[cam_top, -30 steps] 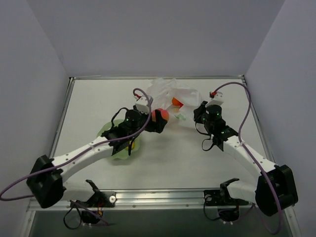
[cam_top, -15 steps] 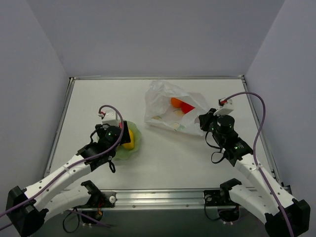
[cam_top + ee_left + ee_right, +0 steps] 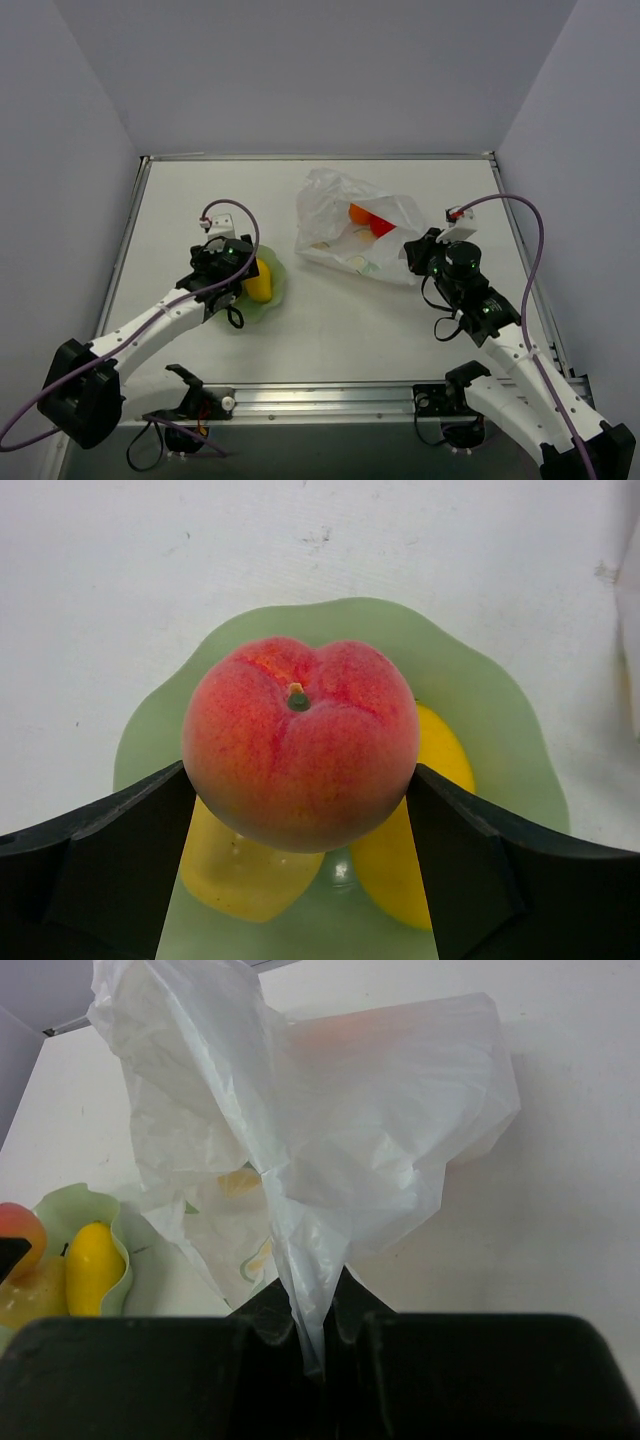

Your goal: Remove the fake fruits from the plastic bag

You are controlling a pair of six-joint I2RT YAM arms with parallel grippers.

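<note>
Overhead first. Left gripper (image 3: 243, 271) poised above pale green bowl (image 3: 279, 298), on the left part of table (image 3: 200, 200); one yellow fruit (image 3: 258, 284) showing inside. Plastic bag (image 3: 335, 195) lying close by to the right, orange fruit (image 3: 357, 211) and red fruit (image 3: 380, 226) glowing through the film, so at least two yet to come out. Right gripper (image 3: 412, 256) at the bag's near right corner.

Left wrist next. Peach (image 3: 300, 740) clamped between both fingers (image 3: 110, 860), jaws spread wide around it, stem up. Hanging directly over bowl (image 3: 480, 720), above two yellow fruits (image 3: 235, 875); touching them or clear of them, cannot tell. Step in hand judged to be the drop. Best done low: ease down until just above the yellow pair, spread fingers evenly, lift straight up. Aim toward the bare green by the far rim. Glossy round on glossy round likely to roll, perhaps over the wavy edge.

Right wrist last. Right gripper (image 3: 318, 1335) pinched tight on a twisted fold of plastic bag (image 3: 380, 1130), film fanning away from it. Bowl (image 3: 118, 1250), a yellow fruit (image 3: 88, 1255) and peach (image 3: 15, 1228) at far left. Hold that pinch firm and steady, so the bag does not drag on the next reach.
</note>
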